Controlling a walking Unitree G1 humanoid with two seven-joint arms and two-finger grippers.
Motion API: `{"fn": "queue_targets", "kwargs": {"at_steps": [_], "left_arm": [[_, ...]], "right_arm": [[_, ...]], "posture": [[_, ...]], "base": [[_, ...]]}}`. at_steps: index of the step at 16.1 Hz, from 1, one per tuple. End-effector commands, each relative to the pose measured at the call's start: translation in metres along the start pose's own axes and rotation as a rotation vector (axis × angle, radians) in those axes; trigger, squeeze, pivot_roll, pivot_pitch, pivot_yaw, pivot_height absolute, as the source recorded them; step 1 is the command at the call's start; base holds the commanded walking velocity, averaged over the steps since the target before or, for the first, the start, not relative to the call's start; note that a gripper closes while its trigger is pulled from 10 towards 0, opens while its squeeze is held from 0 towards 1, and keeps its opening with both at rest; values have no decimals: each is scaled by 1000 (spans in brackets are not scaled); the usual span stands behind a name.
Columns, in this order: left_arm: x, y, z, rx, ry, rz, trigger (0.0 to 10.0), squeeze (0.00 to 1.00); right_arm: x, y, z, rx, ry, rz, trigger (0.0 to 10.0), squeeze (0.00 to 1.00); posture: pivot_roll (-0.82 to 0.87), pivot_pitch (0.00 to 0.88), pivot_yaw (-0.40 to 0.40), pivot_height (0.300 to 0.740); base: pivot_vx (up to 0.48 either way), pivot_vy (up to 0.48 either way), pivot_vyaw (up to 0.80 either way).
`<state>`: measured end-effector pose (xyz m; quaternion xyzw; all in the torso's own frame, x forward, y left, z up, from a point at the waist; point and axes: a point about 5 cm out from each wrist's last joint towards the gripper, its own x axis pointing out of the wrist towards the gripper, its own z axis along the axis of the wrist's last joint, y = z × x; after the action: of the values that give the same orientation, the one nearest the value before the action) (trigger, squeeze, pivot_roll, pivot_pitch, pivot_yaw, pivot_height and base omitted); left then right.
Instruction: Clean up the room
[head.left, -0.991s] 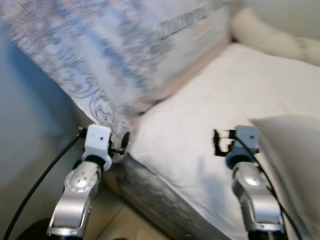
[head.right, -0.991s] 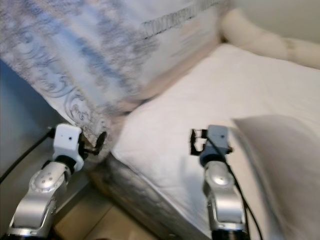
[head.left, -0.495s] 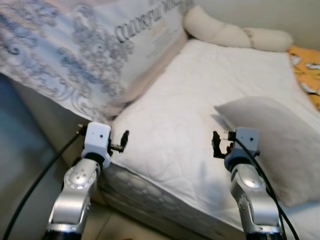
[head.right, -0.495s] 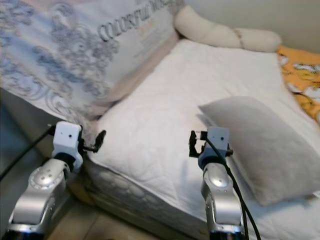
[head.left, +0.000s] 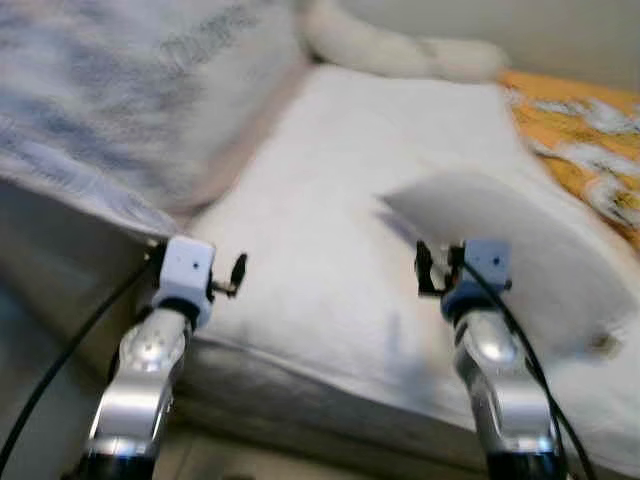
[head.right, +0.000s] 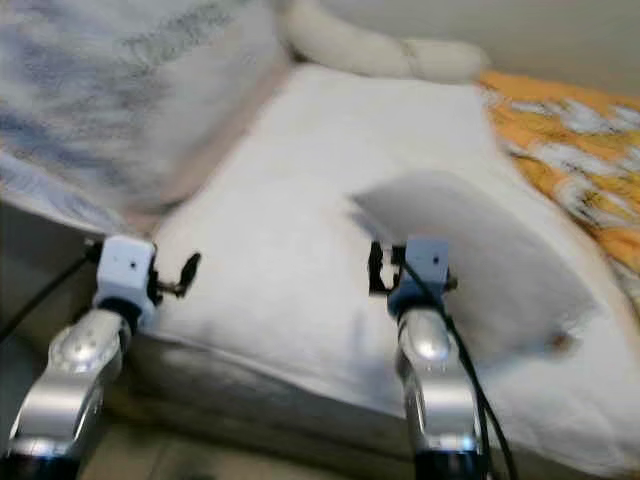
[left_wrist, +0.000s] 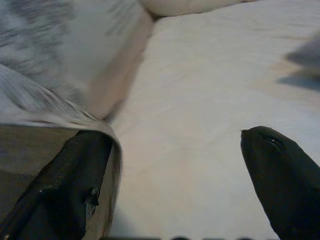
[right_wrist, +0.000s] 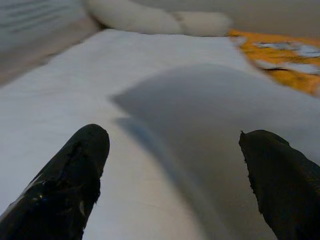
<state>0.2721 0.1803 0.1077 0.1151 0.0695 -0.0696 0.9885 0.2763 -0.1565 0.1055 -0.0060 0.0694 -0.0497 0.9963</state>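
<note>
Tidying barely begun: pillow (head.left: 510, 250) lies loose on bed (head.left: 320, 180); left hand (left_wrist: 170, 185) and right hand (right_wrist: 175, 175) open, empty.

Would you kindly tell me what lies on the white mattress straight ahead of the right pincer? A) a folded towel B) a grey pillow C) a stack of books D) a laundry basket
B: the right wrist view looks along the open right pincer at a grey pillow lying on the white mattress, with orange bedding beyond it.
</note>
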Motion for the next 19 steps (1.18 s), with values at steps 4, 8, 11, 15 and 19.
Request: {"fn": "queue_targets", "kwargs": {"at_steps": [4, 8, 11, 15, 19], "left_arm": [[2, -10, 1, -1, -13, -25, 10000, 0], [5, -8, 3, -27, -27, 7, 10000, 0], [6, -8, 4, -55, -37, -6, 10000, 0], [7, -9, 5, -56, -39, -11, 10000, 0], [7, -8, 4, -52, -34, 3, 10000, 0]], "right_arm": [[-1, -5, 7, -11, -45, -12, 10000, 0], [1, -12, 1, -43, -14, -52, 10000, 0], [3, -10, -1, -28, -1, -44, 10000, 0], [4, -9, -3, -21, 12, -34, 10000, 0], [5, -8, -3, -41, 11, -27, 10000, 0]], "posture": [[70, 0, -6, 740], [69, 0, -6, 740], [65, 0, -4, 740], [63, 0, -2, 740], [64, 0, -3, 740]], "base": [[0, -453, 0], [0, 0, 0], [80, 0, 0], [270, 0, -600], [275, 0, 0]]}}
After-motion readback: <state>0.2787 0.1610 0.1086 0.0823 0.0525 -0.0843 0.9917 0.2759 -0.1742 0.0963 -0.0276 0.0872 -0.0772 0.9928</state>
